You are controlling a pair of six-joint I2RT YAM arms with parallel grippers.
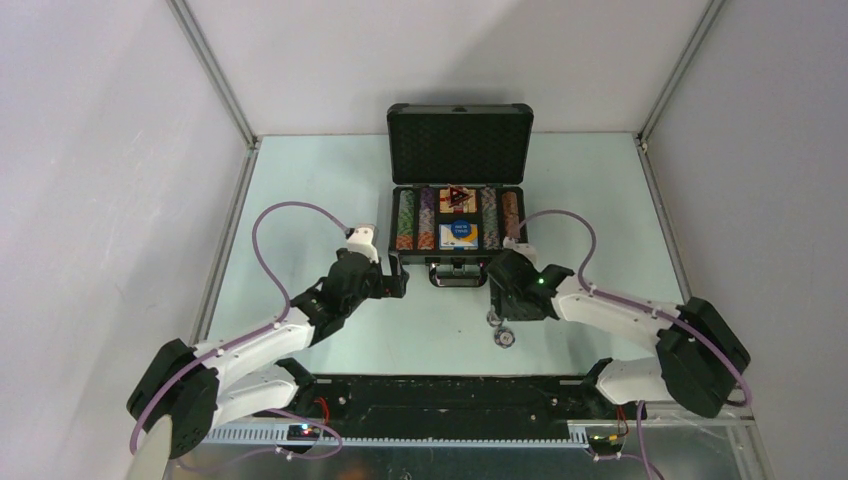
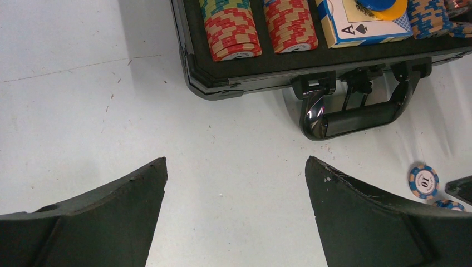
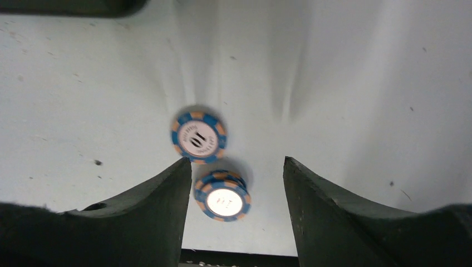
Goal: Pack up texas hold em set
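Observation:
The dark grey briefcase (image 1: 460,110) stands open at the back of the table, lid up. Rows of striped poker chips (image 2: 231,30) fill its tray, beside a blue-edged card box (image 2: 362,25) with an orange and blue button (image 2: 381,6) on it. A dark triangular marker (image 1: 457,197) lies on the red card box. My left gripper (image 2: 236,161) hangs open over bare table, just short of the case's front corner. My right gripper (image 3: 237,161) is open. A small stack of blue-and-orange chips (image 3: 222,197) sits between its fingers, close to the left one. A single "10" chip (image 3: 198,136) lies just beyond.
The case's black handle (image 2: 356,117) sticks out toward the arms, between both grippers. The loose chips (image 1: 503,335) lie on the pale table a little in front of it. White walls close in the table on three sides, and a black rail (image 1: 440,395) runs along the near edge.

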